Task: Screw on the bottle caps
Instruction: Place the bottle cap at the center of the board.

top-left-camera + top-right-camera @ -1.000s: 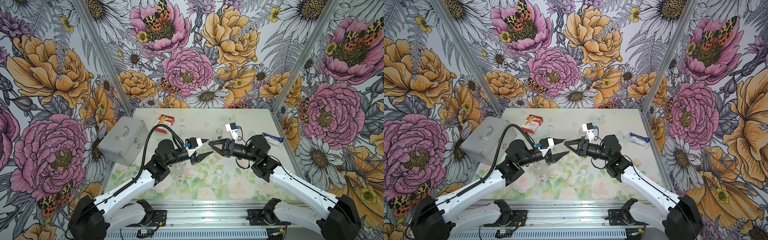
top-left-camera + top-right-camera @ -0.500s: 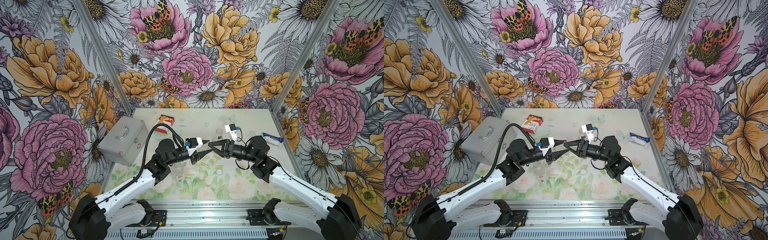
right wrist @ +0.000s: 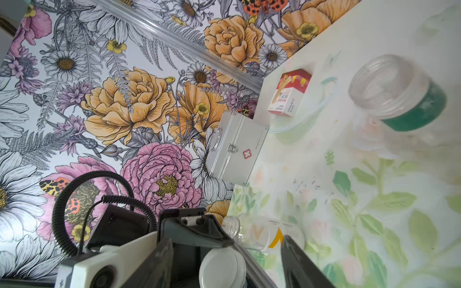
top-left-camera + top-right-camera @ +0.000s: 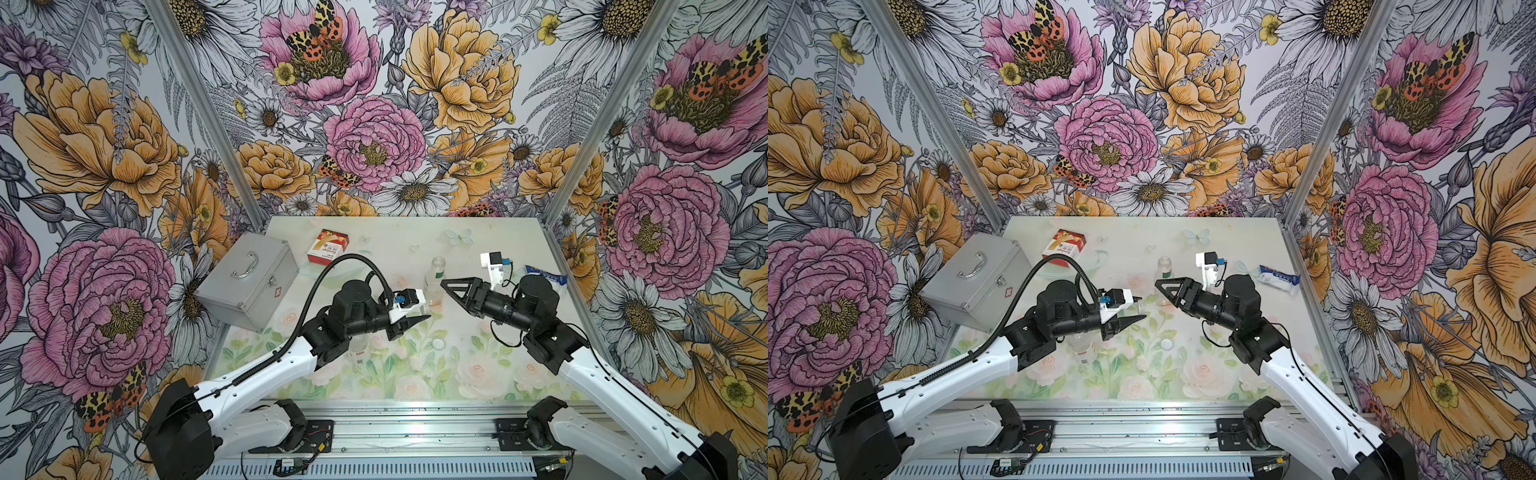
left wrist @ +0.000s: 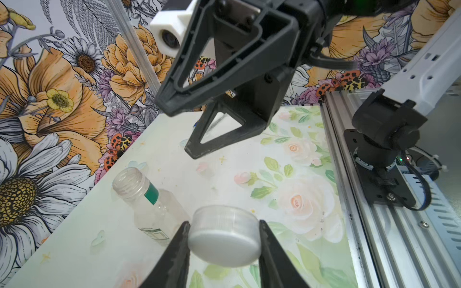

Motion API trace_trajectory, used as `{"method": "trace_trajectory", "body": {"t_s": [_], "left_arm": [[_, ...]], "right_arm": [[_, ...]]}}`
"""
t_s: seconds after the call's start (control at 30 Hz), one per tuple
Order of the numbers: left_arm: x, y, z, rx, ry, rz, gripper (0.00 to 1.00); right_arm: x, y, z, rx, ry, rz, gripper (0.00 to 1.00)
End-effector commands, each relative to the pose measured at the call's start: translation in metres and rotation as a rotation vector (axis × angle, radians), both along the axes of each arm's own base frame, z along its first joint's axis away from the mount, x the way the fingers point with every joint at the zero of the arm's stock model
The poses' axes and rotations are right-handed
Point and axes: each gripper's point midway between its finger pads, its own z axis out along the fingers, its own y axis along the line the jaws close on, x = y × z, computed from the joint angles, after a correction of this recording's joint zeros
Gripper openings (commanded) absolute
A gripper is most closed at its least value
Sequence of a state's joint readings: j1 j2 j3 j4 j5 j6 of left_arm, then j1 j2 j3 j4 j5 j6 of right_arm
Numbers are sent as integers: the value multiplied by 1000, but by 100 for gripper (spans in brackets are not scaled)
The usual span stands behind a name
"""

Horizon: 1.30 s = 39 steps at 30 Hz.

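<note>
Two caps: held cap (image 5: 224,239) pinched by its rim in the left gripper (image 4: 417,322), raised above the table (image 4: 415,245); spare cap (image 4: 437,343) lying loose between the arms. Right gripper (image 4: 453,291) parted, empty, tips well above the height of the upright, uncapped green-banded bottle (image 4: 434,282). Second bottle (image 4: 359,349) mostly hidden under the left arm in both top views. Metal case (image 4: 249,286), red-and-white box (image 4: 328,247) and blue packet (image 4: 544,278) lie well apart. Only the left wrist view shows the grip plainly.

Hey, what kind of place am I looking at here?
Probably a robot test booth, not a home: white-and-black robot arms mounted on a ribbed aluminium rail, a rose-printed tabletop, and flower-patterned wall panels closing it in.
</note>
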<state>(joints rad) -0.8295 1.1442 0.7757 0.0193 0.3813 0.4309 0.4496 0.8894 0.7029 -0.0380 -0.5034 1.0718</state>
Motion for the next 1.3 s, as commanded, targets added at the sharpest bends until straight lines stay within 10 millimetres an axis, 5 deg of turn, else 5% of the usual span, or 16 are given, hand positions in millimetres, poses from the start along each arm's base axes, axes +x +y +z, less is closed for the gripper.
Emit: {"method": "trace_trajectory", "body": {"t_s": [0.0, 0.23, 0.5, 1.0, 1.27], "left_arm": [[-4, 4, -37, 188, 44, 15, 38], [-22, -7, -87, 377, 124, -58, 41], [-10, -16, -142, 594, 133, -56, 41], [-33, -13, -198, 914, 110, -182, 48], [-26, -13, -212, 982, 96, -173, 49]], "right_arm": [[7, -29, -30, -187, 42, -108, 69], [15, -59, -69, -430, 91, -177, 69], [18, -78, -92, -493, 146, -234, 70], [9, -101, -121, -609, 212, -236, 70], [7, -102, -132, -640, 237, -217, 70]]}}
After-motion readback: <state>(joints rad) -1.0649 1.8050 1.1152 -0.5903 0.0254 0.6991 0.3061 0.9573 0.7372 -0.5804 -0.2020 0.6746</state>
